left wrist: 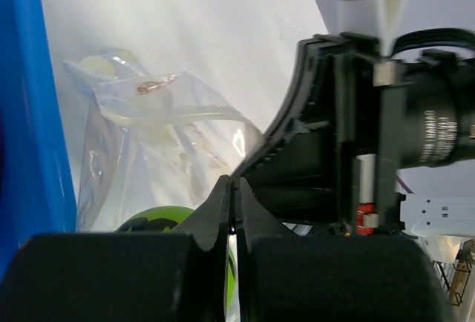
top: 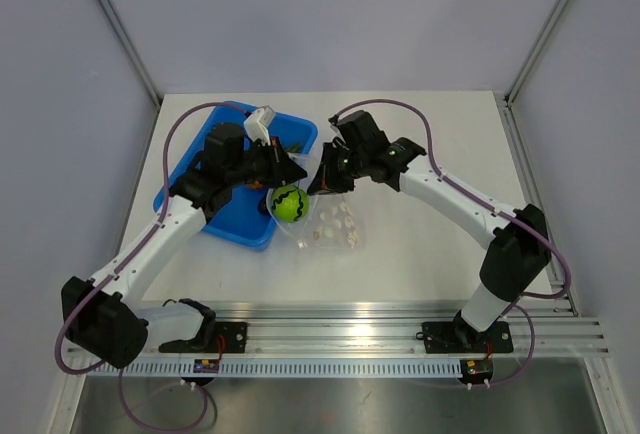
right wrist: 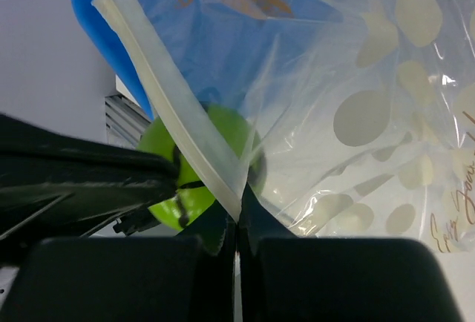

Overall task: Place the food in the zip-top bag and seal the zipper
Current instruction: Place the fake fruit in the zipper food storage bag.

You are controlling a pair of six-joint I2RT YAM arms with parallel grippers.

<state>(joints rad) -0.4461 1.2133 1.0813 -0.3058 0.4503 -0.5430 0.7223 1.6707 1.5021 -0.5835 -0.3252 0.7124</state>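
Clear film: the zip-top bag (top: 335, 226), printed with white dots, is lying on the white table (top: 430, 134) just right of the blue tray (top: 238, 229). Its dotted body is resting flat, and its mouth is rising toward the two arms.
Seal strip: the zipper (right wrist: 167, 107) is running as a pale band diagonally down the right wrist view, straight into that arm's fingertips.
Right arm: the right gripper (top: 316, 190) is reaching in from the right. Its jaws are clenching on the lower end of the zipper and holding that edge of the mouth off the table.
Left arm: the left gripper (top: 298, 172) is reaching across the tray. Its jaws are pressing together with no gap showing, and I cannot tell whether any film is caught between them.
Food: the green ball (top: 288, 204) with its dark stripe is sitting at the bag's mouth, just below both sets of fingertips and beside the tray's right side. In the right wrist view it is showing partly behind the film and the strip, so whether it is fully inside is unclear.
Spacing: the two grippers are pointing at each other above the ball, close but not touching.
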